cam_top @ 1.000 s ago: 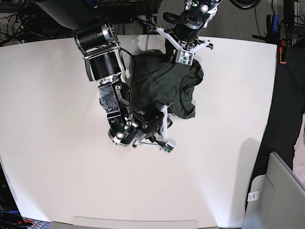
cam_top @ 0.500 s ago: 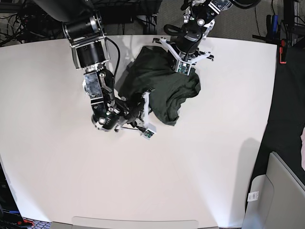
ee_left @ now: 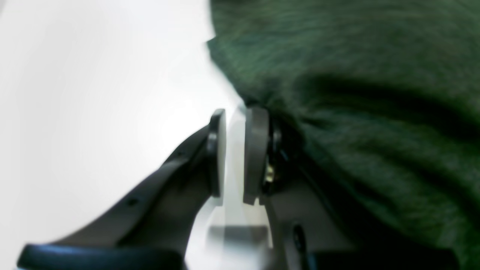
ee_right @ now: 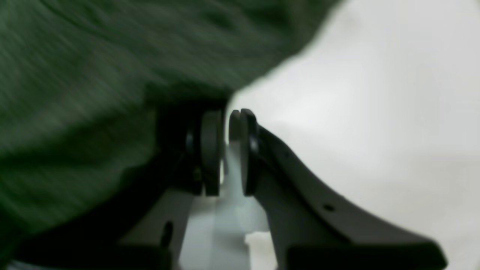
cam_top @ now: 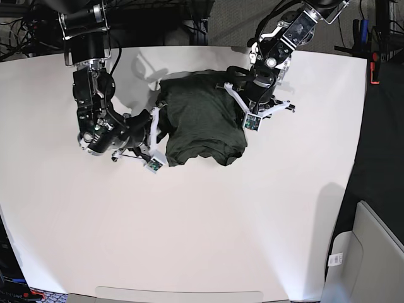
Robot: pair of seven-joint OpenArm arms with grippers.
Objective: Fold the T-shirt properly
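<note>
Left hand [ee_left: 234, 153]: the two pads stand close together with a narrow gap between them; pale worktop shows through the gap and no cloth is seen inside it. The T-shirt lies against the outer side of one finger [ee_left: 257, 157]. In the base view this hand [cam_top: 243, 110] is at the shirt's right edge.
Right hand [ee_right: 225, 152]: its pads are also nearly together, with a thin light slit between them. The fabric is just beside one finger [ee_right: 210, 150] and above it; whether an edge is pinched at the tips, the blurred picture does not show. In the base view this hand [cam_top: 159, 129] is at the shirt's left edge.
T-shirt [cam_top: 202, 117]: dark olive-green, spread out in a broad panel with some soft folds. It is held up over the worktop in the upper middle part, between the two hands. Its lower border hangs in an uneven curve.
Worktop [cam_top: 208, 227]: white, wide, and bare around the shirt; shadows of the arms fall on it near the far edge.
Wrist views: both are blurred, so fine detail of the knit and the hems cannot be told.
Surroundings: cables [cam_top: 19, 28] beyond the far edge, and a grey object [cam_top: 366, 259] at the lower right corner.
</note>
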